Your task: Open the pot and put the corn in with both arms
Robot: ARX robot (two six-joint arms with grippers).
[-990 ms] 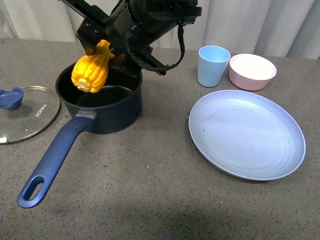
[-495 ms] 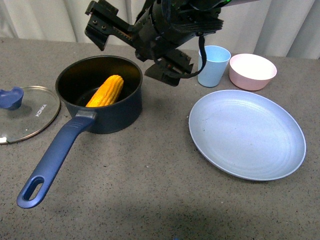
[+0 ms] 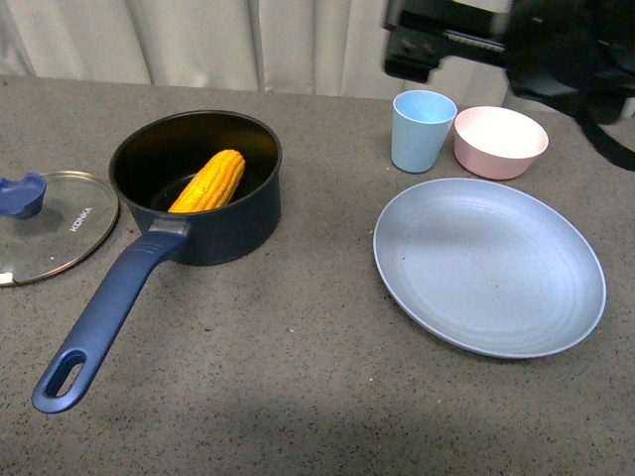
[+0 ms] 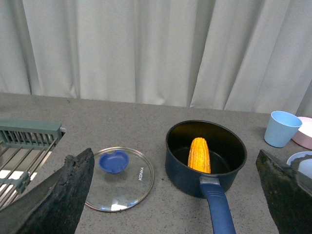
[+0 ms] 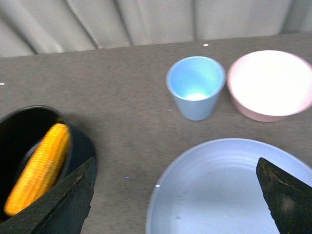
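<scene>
The corn (image 3: pixel 209 182) lies inside the open pot (image 3: pixel 198 188), and the lid (image 3: pixel 55 224) rests on the table to its left, so the task looks done. Both grippers, left (image 4: pixel 170 195) and right (image 5: pixel 175 195), are spread wide and empty; only retreat seems left. The cup (image 3: pixel 423 130), bowl (image 3: pixel 500 142) and plate (image 3: pixel 488 265) sit right, clear of the pot.
</scene>
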